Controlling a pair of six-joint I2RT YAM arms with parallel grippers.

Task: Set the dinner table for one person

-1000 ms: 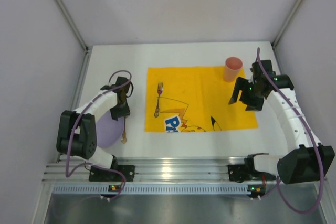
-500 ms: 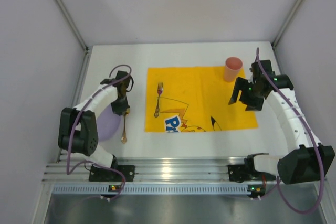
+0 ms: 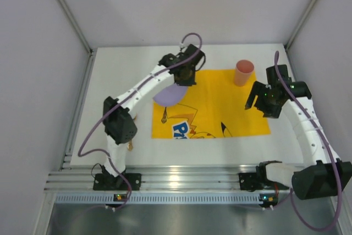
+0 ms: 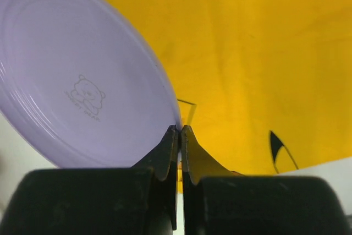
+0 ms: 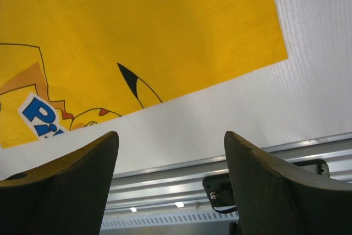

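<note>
My left gripper (image 3: 179,83) is shut on the rim of a lilac plate (image 3: 168,95) and holds it tilted above the far left part of the yellow cartoon cloth (image 3: 220,100). In the left wrist view the jaws (image 4: 180,128) pinch the plate's edge (image 4: 82,81) with the cloth (image 4: 247,53) below. A gold fork (image 3: 164,118) lies on the cloth, mostly hidden under the plate. A pink cup (image 3: 243,72) stands at the cloth's far right corner. My right gripper (image 3: 256,107) is open and empty over the cloth's right edge, near the cup. The white dinner table (image 3: 118,70) carries all of this.
A gold spoon (image 3: 130,146) lies on the table near the left arm's base, partly hidden by the arm. The aluminium rail (image 3: 181,177) runs along the near edge and also shows in the right wrist view (image 5: 220,166). Grey walls close off the left, right and far sides.
My left gripper has lifted the lilac plate from the table's left side and swung it far and right, over the cloth and fork. My right gripper shifted slightly right.
</note>
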